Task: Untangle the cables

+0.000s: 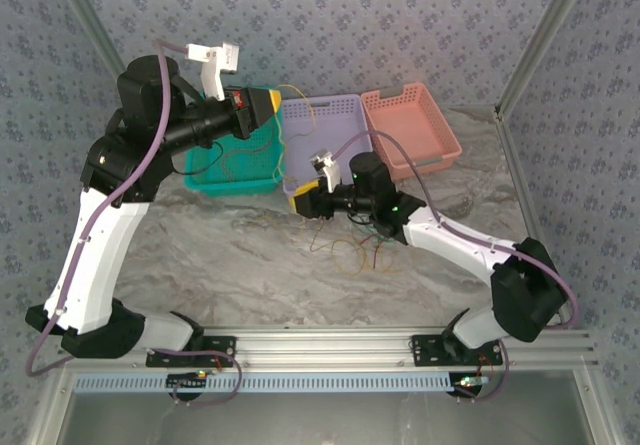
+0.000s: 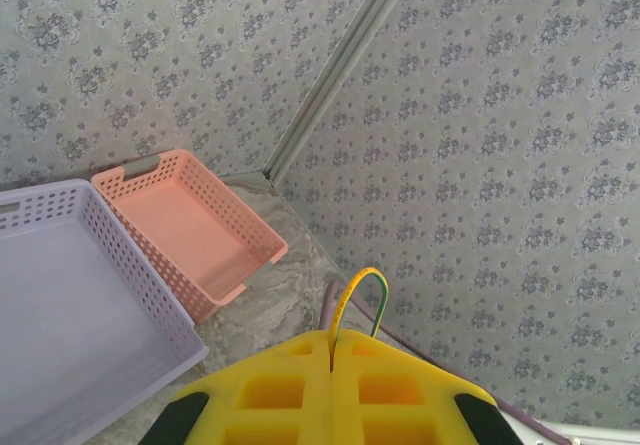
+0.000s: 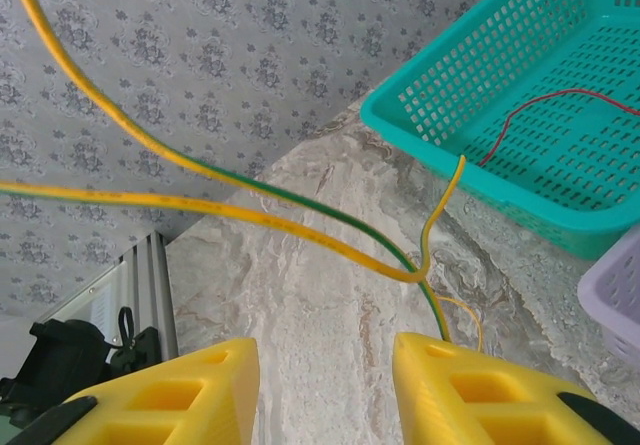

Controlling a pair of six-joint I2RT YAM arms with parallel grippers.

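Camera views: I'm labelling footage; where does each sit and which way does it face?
Top external: above, behind the bases, looking down on the table; left arm and right arm show.
Left wrist: on the left arm, facing the wall corner; the left gripper shows, shut on a yellow-green cable.
Right wrist: on the right arm, facing the teal basket; the open right gripper shows.
Shared: the pink basket, in top external and left wrist.
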